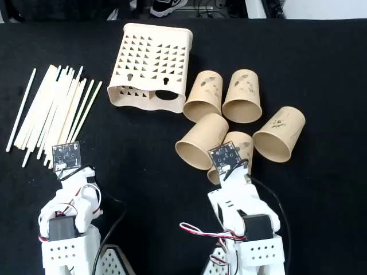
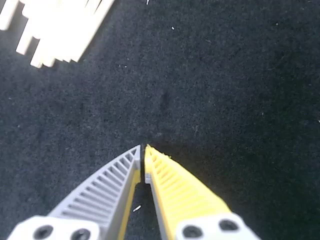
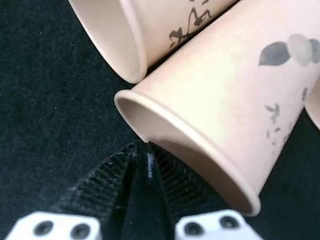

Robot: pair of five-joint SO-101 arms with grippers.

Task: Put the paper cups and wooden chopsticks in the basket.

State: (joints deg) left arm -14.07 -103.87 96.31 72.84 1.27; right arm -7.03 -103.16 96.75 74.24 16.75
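Several paper cups lie on their sides on the black table at the right, among them one [image 1: 203, 95] next to the basket and one [image 1: 202, 141] in front. The cream perforated basket [image 1: 150, 66] lies tipped over at the back centre. A loose heap of wooden chopsticks [image 1: 54, 112] spreads at the left. My right gripper [image 3: 145, 146] is shut and empty, its tips just at the rim of a lying cup [image 3: 215, 110]; a second cup [image 3: 150, 25] lies beyond. My left gripper [image 2: 144, 148] is shut on nothing over bare cloth, short of the chopstick ends [image 2: 55, 30].
The left arm [image 1: 69, 197] and right arm [image 1: 243, 209] stand at the table's near edge. Open black cloth lies between the arms and in front of the basket. Cables trail by the arm bases.
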